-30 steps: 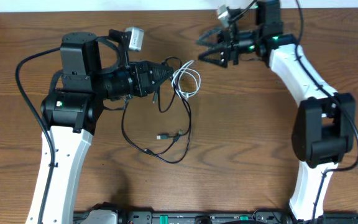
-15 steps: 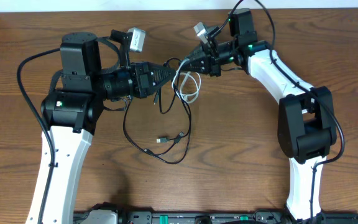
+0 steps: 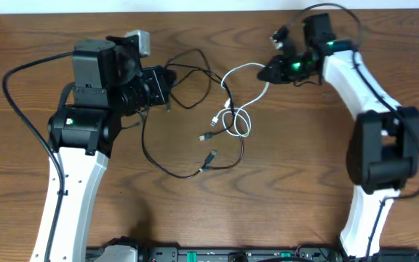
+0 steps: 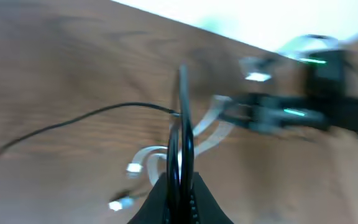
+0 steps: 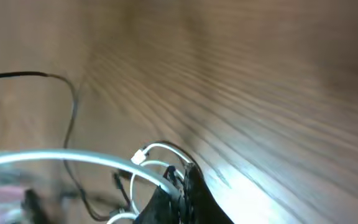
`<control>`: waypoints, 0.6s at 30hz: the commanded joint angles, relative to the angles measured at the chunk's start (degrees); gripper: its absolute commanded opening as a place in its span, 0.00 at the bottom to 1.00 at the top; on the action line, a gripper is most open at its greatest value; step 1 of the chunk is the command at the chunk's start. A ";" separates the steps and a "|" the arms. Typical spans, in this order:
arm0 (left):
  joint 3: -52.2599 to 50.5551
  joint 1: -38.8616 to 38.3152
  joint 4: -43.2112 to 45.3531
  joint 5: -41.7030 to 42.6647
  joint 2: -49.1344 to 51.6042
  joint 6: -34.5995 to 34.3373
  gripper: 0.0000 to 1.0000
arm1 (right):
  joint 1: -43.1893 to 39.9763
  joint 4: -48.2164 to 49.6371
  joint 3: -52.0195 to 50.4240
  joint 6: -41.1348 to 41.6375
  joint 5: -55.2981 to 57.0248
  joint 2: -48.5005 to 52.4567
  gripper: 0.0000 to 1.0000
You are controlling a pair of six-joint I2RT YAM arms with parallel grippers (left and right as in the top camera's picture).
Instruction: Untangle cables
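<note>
1. Pulls left gripper (image 3: 168, 87) back leftward since earlier, clenched on black cable (image 3: 145, 145).
2. Swings right gripper (image 3: 269, 73) back rightward, pinching white cable (image 3: 242, 67).
3. Leaves both cables crossed on table (image 3: 289, 182) between grippers.

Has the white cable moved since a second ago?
Yes. The white cable now loops farther from the far edge of the table and more to the right, a middle stretch drawn out to the right gripper.
</note>
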 commanded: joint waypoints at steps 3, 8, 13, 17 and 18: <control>0.61 0.15 -2.82 -25.62 0.81 -0.09 0.08 | -1.31 -3.13 0.61 -4.22 8.02 -17.57 0.01; 0.50 0.15 -3.67 -29.66 2.05 -0.07 0.08 | -3.19 -5.18 0.61 -4.15 8.87 -31.39 0.01; 0.50 0.15 -3.67 -31.28 3.96 0.13 0.08 | -5.44 -6.69 0.61 -2.78 7.98 -39.98 0.01; 0.50 0.15 -4.35 -35.21 6.45 0.13 0.08 | -7.65 -6.32 0.61 -1.66 4.81 -45.24 0.01; 0.50 0.15 -4.92 -35.91 7.26 0.13 0.08 | -8.85 -6.01 0.61 -0.31 4.79 -47.21 0.01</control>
